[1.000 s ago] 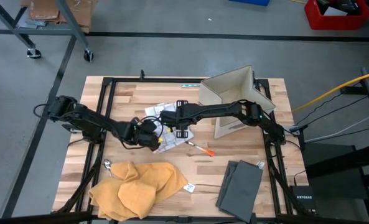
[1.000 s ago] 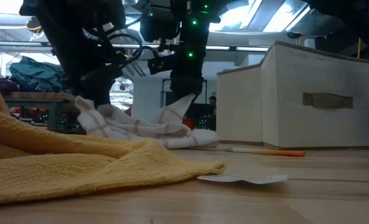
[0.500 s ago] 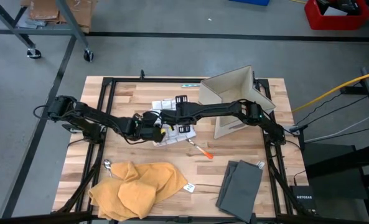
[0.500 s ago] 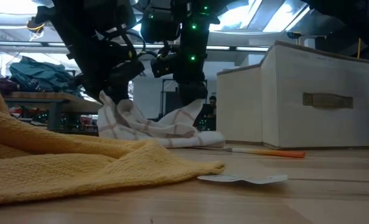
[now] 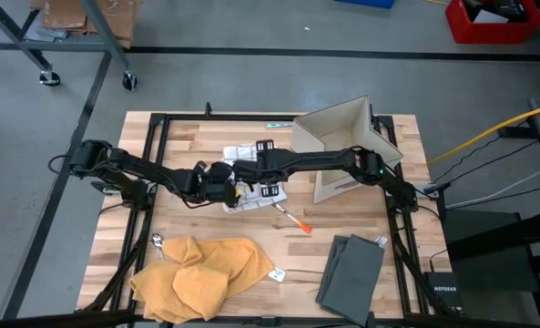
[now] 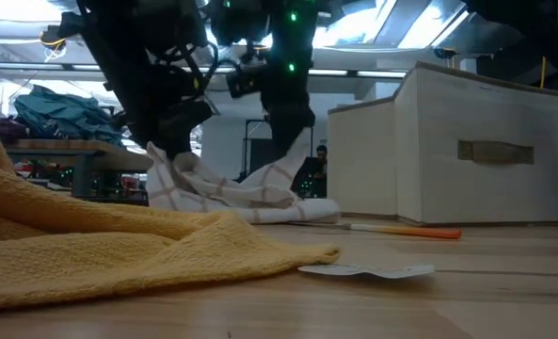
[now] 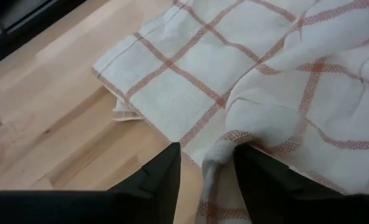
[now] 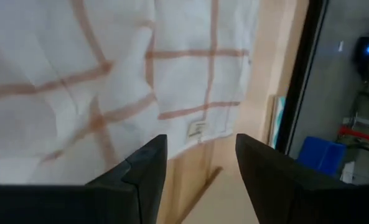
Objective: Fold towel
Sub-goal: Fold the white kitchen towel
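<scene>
A white towel with red checks (image 5: 271, 194) lies crumpled at the middle of the table, its lower folds resting on the wood. My left gripper (image 7: 206, 152) reaches in from the table's left and is shut on a fold at the towel's left side (image 6: 166, 160). My right gripper (image 8: 200, 140) comes from the right, just beyond the left one (image 5: 249, 178), and the towel rises in a peak to it (image 6: 297, 146). My left gripper pinches a bunched fold of the towel (image 7: 218, 165) between its two fingers, slanting down from the table's left. That fold is raised a little, and the cloth beyond it lies slack on the table. My right gripper has the towel's upper part (image 6: 300, 141) at its fingers, slanting down from the right. The cloth hangs from there to the table. In the wrist view the hemmed edge with a small label (image 8: 196, 129) lies level with the fingertips; the pinch itself does not show.
A yellow towel (image 5: 197, 273) lies heaped at the near left, with a spoon (image 5: 157, 241) beside it. A pale fabric box (image 5: 342, 146) stands at the far right. An orange pen (image 5: 297, 220), a white tag (image 5: 277, 273) and a dark grey folded cloth (image 5: 351, 269) lie toward the near right.
My left gripper has gone toward the table's far edge and a little right, carrying its fold with it, so the towel is bunched closer together. My right gripper has risen, drawing the towel's peak higher while the lower folds stay on the table.
</scene>
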{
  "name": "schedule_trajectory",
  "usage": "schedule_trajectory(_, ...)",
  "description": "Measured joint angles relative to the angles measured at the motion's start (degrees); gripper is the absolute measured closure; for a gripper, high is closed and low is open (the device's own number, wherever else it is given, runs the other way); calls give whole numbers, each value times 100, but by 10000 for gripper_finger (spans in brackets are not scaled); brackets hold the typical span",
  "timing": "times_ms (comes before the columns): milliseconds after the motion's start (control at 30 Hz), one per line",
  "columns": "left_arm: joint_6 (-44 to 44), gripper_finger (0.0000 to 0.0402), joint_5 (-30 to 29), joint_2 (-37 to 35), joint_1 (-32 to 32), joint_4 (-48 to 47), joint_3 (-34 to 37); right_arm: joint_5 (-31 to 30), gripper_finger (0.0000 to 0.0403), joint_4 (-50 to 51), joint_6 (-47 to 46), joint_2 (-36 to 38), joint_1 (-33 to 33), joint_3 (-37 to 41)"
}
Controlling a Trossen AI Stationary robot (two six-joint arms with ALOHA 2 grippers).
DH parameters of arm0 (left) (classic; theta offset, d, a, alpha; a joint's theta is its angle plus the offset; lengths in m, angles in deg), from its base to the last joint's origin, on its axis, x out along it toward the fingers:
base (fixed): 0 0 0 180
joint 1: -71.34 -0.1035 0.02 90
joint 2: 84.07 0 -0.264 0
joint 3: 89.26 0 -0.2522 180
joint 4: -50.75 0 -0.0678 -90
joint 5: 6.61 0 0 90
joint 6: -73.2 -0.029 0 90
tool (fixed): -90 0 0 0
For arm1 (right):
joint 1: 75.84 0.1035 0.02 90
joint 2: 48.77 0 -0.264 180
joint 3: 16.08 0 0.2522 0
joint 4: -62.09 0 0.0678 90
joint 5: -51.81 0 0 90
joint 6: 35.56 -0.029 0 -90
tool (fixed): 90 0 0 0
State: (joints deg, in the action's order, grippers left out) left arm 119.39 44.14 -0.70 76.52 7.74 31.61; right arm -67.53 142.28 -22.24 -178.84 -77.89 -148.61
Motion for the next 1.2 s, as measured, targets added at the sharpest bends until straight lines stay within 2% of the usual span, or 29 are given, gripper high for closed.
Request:
schedule_trajectory(100,-38,261,-20,-4,-10,42,-16,199,207,121,-2,-6,15,-396)
schedule_trajectory(233,-86,261,-52,-13,-8,59,-21,1207,207,95,-264,-8,-4,-713)
schedule_trajectory(500,-184,261,28,9,45,-58,5,1909,207,-31,-677,-6,22,-78)
schedule_trajectory(567,-186,261,34,9,47,-55,5,1920,207,-70,-684,-4,24,163)
schedule_trajectory(733,-187,261,34,9,47,-34,5,1481,207,-302,-683,5,-100,756)
schedule_trajectory(967,-197,261,136,9,71,-32,5,1757,207,-452,-905,7,-502,1375)
schedule_trajectory(1200,-157,261,131,9,73,-31,5,1895,207,-545,-907,9,-629,1441)
